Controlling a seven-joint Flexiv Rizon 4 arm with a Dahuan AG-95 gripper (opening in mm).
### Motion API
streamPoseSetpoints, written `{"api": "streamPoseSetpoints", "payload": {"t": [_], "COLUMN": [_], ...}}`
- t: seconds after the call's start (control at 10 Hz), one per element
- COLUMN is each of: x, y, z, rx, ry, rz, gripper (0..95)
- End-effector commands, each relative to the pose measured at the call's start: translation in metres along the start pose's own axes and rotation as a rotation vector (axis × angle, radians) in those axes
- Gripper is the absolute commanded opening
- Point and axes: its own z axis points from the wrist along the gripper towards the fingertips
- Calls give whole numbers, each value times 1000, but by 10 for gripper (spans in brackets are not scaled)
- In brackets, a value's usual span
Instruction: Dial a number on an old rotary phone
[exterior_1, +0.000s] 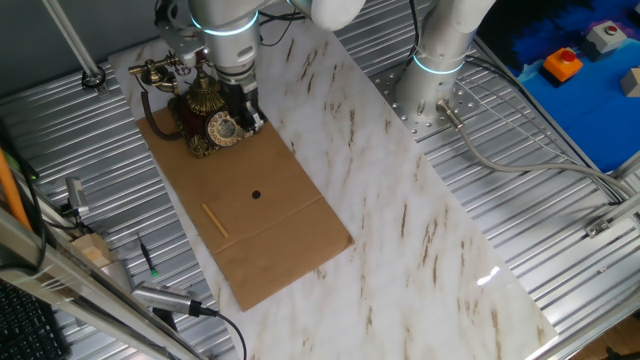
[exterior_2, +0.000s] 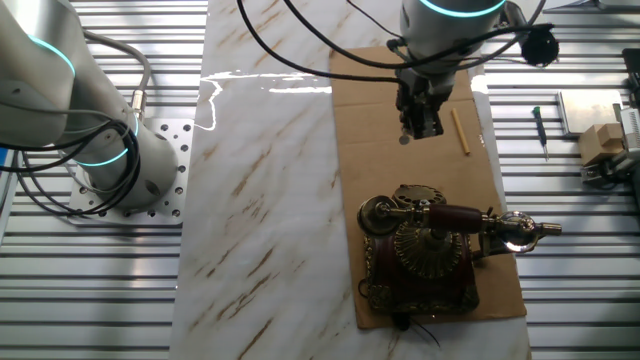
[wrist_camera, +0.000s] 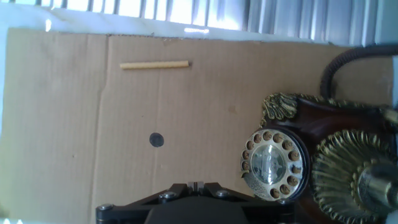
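Observation:
The old rotary phone is dark brown with brass trim and stands at the far end of a cardboard sheet. Its pale round dial faces the sheet, and the handset rests on the cradle. My gripper hangs just in front of the dial, its fingers pressed together and holding nothing. In the hand view the dial lies to the right of the fingertips. In the other fixed view the gripper is above the cardboard, short of the phone.
A thin tan wooden stick lies on the cardboard, also in the hand view. A small black dot marks the sheet's middle. A second arm's base stands on the right. Tools lie on the ribbed metal at the left.

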Motion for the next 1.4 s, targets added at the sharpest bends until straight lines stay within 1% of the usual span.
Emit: {"api": "streamPoseSetpoints", "payload": {"t": [0.1, 0.4, 0.6, 0.7, 0.9, 1.0, 1.1, 1.2, 1.3, 1.4], "x": [0, 0, 0, 0, 0, 0, 0, 0, 0, 0], "y": [0, 0, 0, 0, 0, 0, 0, 0, 0, 0], "z": [0, 0, 0, 0, 0, 0, 0, 0, 0, 0], "rx": [-4, -10, -24, -19, -20, -17, -14, -18, -19, -19], "ry": [-1, -5, -8, -5, -5, 4, 11, 9, 6, 6], "rz": [-184, -236, -262, -262, -281, -285, -306, -322, -389, -411], "gripper": [0, 0, 0, 0, 0, 0, 0, 0, 0, 0]}}
